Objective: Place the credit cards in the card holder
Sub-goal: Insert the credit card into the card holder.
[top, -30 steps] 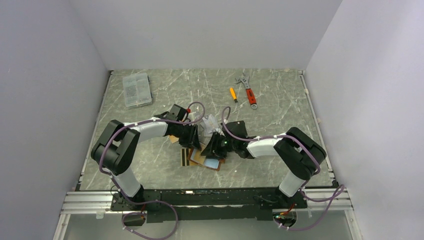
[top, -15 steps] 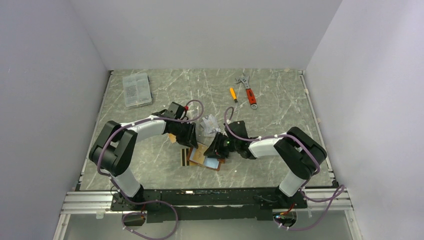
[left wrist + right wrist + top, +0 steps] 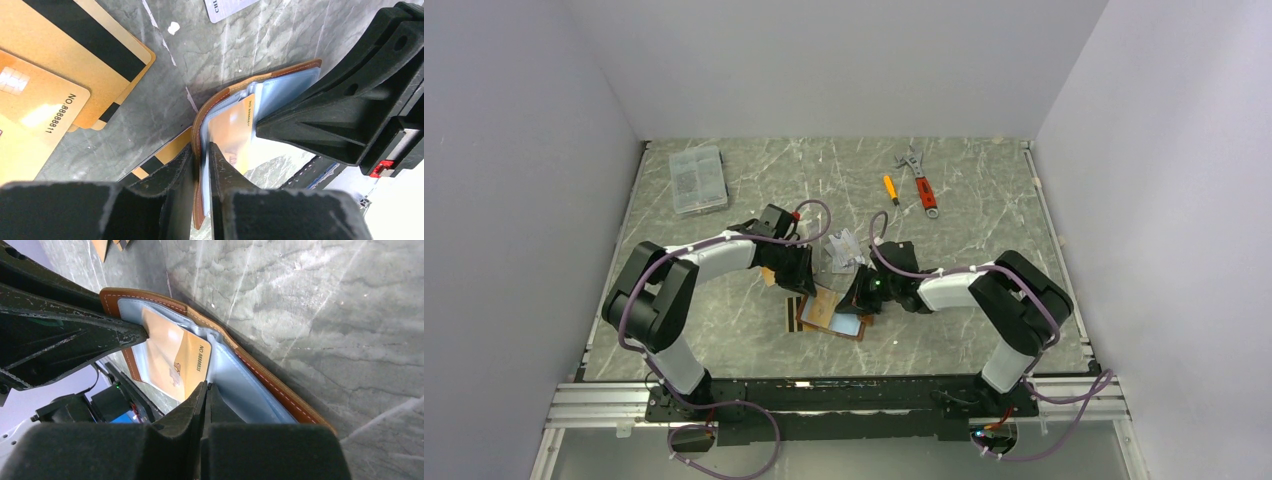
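Observation:
The tan leather card holder (image 3: 280, 70) lies open near the table's middle (image 3: 824, 308), its clear sleeves showing. My left gripper (image 3: 201, 147) is shut on the holder's leather edge and one sleeve. An orange credit card (image 3: 175, 355) sits partly inside a sleeve. My right gripper (image 3: 206, 386) is shut on that card's edge, facing the left fingers (image 3: 60, 335). Loose credit cards lie beside it: a gold one with black stripes (image 3: 95, 50), an orange numbered one (image 3: 35, 115) and a few silver-grey ones (image 3: 227, 7).
A few silver-grey cards lie just behind the grippers. A clear compartment box (image 3: 697, 178) stands at the back left. A small orange-handled screwdriver (image 3: 890, 188) and a red-handled wrench (image 3: 919, 183) lie at the back right.
Both grippers have narrowed; the right one has closed fully on the orange card. The left arm pulled slightly left and back with the holder.

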Controlling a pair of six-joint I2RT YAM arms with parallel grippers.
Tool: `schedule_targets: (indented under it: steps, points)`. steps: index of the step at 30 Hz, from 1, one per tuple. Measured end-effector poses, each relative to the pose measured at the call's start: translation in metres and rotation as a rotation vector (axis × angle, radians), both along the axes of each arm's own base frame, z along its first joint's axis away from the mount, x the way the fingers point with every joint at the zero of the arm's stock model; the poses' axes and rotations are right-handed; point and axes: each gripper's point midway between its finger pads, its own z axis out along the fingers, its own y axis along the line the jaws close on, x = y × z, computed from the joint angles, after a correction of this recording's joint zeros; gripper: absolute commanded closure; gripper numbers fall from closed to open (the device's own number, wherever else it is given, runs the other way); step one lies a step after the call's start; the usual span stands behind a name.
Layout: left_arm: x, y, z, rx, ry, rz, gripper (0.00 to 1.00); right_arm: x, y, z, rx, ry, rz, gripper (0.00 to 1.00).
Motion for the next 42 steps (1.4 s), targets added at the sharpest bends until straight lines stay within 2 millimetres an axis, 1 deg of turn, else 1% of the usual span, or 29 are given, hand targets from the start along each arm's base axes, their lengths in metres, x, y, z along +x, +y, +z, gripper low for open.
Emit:
schedule_targets:
  steps: [4,10,12,15,19,24,29,30,32,33,36,37,38,42]
  points:
    - [0.001,0.0,0.0,-0.001,-0.001,0.003,0.82,0.002,0.004,-0.001,-0.011,0.008,0.008,1.0]
    - [0.0,-0.002,-0.001,-0.013,-0.001,0.003,0.8,0.003,0.011,-0.003,-0.038,0.009,0.027,1.0]
    - [0.0,-0.003,-0.001,-0.014,-0.005,0.0,0.78,0.003,0.012,-0.003,-0.043,0.01,0.029,1.0]
    - [0.0,-0.004,-0.002,-0.009,-0.013,-0.003,0.69,0.003,0.014,-0.004,-0.045,0.006,0.032,1.0]
    - [-0.004,-0.009,-0.003,-0.009,-0.009,-0.018,0.61,0.003,0.021,-0.003,-0.042,-0.003,0.041,1.0]
    - [-0.007,-0.012,-0.003,-0.013,-0.008,-0.031,0.59,0.003,0.026,-0.002,-0.039,-0.012,0.051,1.0]
    - [-0.008,-0.013,-0.002,-0.02,-0.005,-0.035,0.57,0.003,0.027,-0.001,-0.036,-0.02,0.051,1.0]
    - [-0.008,-0.014,-0.002,-0.024,-0.004,-0.039,0.56,0.004,0.026,-0.001,-0.038,-0.023,0.049,0.95]
    - [-0.01,-0.016,-0.001,-0.028,-0.004,-0.051,0.52,0.004,0.024,0.0,-0.042,-0.034,0.043,0.82]
    - [-0.012,-0.017,0.0,-0.032,-0.005,-0.06,0.48,0.003,0.021,0.001,-0.045,-0.039,0.039,0.75]
    - [-0.015,-0.024,0.004,-0.048,-0.02,-0.098,0.33,-0.004,0.003,0.005,-0.058,-0.056,0.02,0.64]
    - [-0.015,-0.025,0.007,-0.054,-0.028,-0.107,0.29,-0.005,-0.003,0.006,-0.062,-0.061,0.014,0.61]
    - [-0.015,-0.028,0.011,-0.063,-0.041,-0.117,0.28,-0.006,-0.011,0.008,-0.072,-0.067,0.003,0.59]
    - [-0.011,-0.033,0.028,-0.096,-0.099,-0.148,0.26,-0.006,-0.03,0.017,-0.098,-0.101,-0.03,0.56]
